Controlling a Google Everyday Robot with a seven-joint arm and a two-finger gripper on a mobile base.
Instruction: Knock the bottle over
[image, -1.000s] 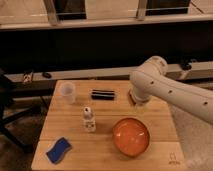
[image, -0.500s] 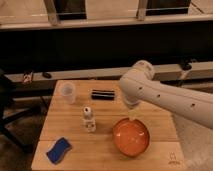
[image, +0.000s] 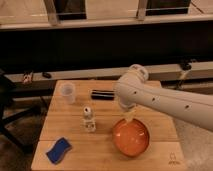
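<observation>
The small clear bottle (image: 89, 119) with a white cap stands upright on the wooden table (image: 70, 132), left of centre. My white arm reaches in from the right. My gripper (image: 130, 116) hangs down from it just above the far rim of the orange bowl (image: 131, 137), to the right of the bottle and apart from it by about a bowl's width.
A translucent white cup (image: 67, 92) stands at the table's back left. A black oblong object (image: 102, 94) lies at the back centre, partly behind my arm. A blue sponge (image: 59, 149) lies at the front left. A dark counter runs behind the table.
My arm has swung left across the table, and the gripper has moved from the right back of the table to above the bowl, closer to the bottle. The bottle has not moved.
</observation>
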